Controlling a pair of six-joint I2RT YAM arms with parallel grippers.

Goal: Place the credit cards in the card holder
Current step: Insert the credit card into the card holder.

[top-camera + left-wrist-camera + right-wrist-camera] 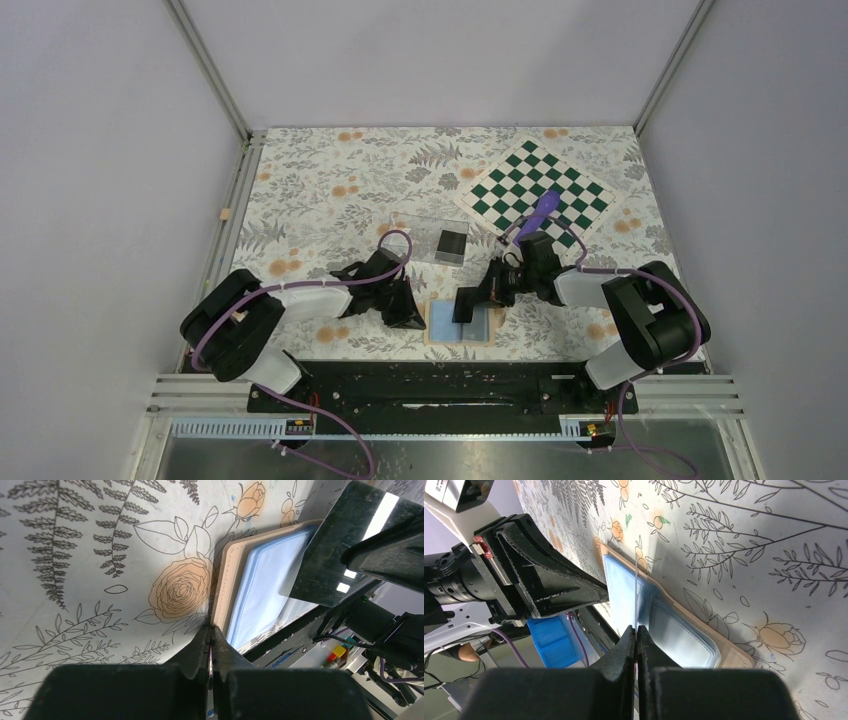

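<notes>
Your right end effector (636, 630) is clamped on a dark credit card (320, 555) held on edge, its far edge right at the blue-grey inside of the open card holder (480, 326) just past its tips, and your left end effector (211, 637) is pinched closed, tips touching the holder's tan edge on the floral counter (330, 170).

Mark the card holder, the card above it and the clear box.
Card holder (257, 592): left wrist view, on the bare blue-grey inner panel.
Card (322, 552): left wrist view, on its dark glossy face.
Clear box (415, 236): top view, on its clear left part.
</notes>
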